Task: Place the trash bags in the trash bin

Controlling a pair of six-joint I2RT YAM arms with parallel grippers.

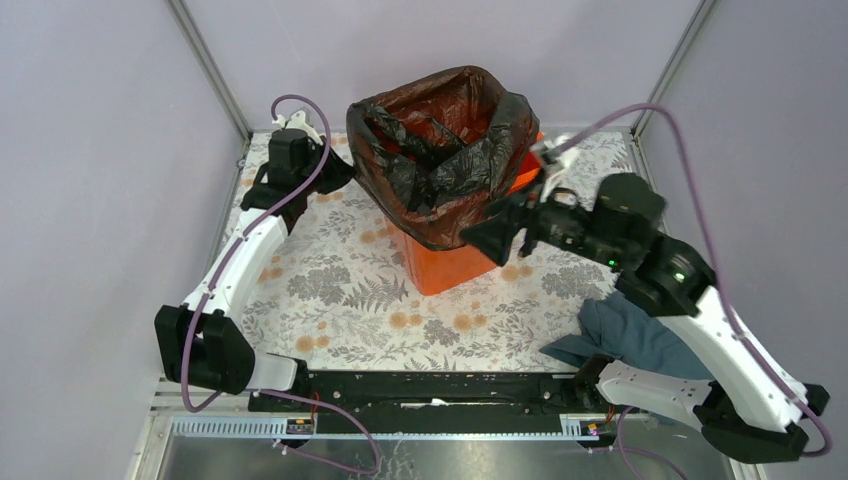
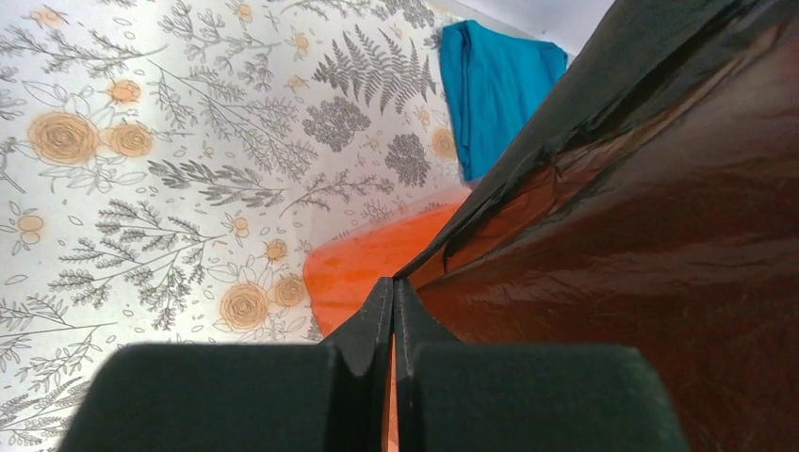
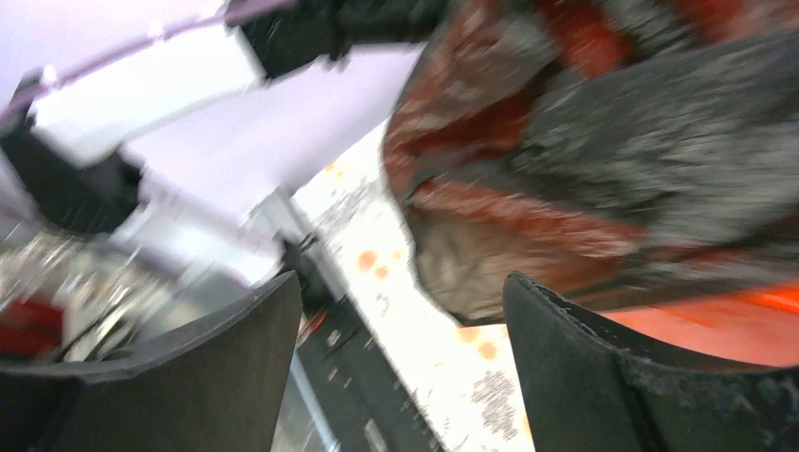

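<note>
Top external view shows the tall bright orange plastic bin with a square tapered body [image 1: 450, 265] standing upright toward the far edge of the worktop [image 1: 330, 290], roughly midway between its far corners, on a cover printed with grey ferns and orange flowers. The large thin glossy black plastic bag [image 1: 440, 150] sits in the bin with its mouth spread open and its upper part folded outward over the rim, hanging down the outside on the near and left sides. Its film is deeply wrinkled and shiny; where it lies stretched against the orange it shows reddish brown, while the slack folds inside the mouth look solid black. The left gripper [image 1: 340, 172] is at the bin's left side near the far left corner, touching the bag. In the left wrist view its jaws are clenched tight together [image 2: 393, 287] with the bag's edge running right to the tips, though I cannot tell if film is nipped between them. The right gripper [image 1: 485, 235] is at the bin's near right side, just beside the hanging film, and the blurred right wrist view shows its jaws released, wide apart with nothing between them [image 3: 403, 287]. A crumpled grey-blue cloth [image 1: 630, 335] lies at the near right edge beside the right arm, and a bright blue cloth [image 2: 495, 85] appears in the left wrist view beyond the bin.
</note>
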